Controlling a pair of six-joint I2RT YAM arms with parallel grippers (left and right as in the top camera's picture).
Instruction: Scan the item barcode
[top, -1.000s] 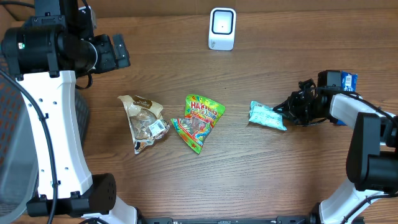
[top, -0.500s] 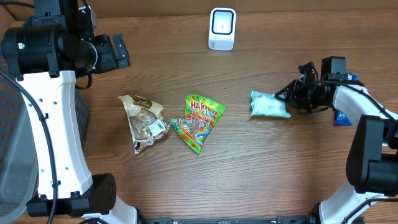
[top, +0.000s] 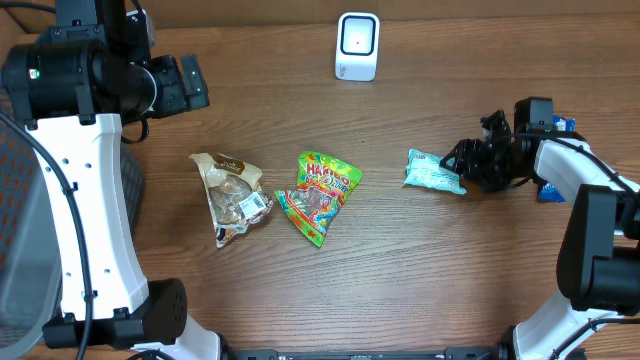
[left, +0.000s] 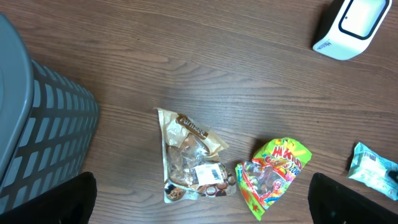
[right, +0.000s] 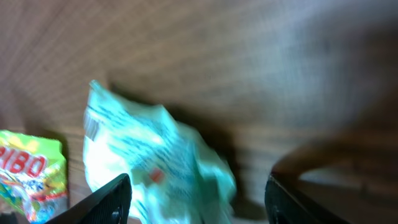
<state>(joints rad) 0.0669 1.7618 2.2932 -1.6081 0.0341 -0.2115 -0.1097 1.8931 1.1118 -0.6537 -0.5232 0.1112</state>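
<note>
Teal packet (top: 432, 171) lies at nine o'clock of the nearer right claw (top: 468, 163), long axis nine-to-three, its end between parted jaws; left claw (top: 190, 88) gapes empty.

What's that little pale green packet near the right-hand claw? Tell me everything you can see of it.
The packet is a small crinkly pouch, mint green with white patches, fine print and a tiny red mark. It looks like plastic film, slightly puffed. It appears to lie on the wooden table, right of the Haribo bag and apart from it. Its right end sits between the open fingers of the right gripper; whether they touch it is unclear.
</note>
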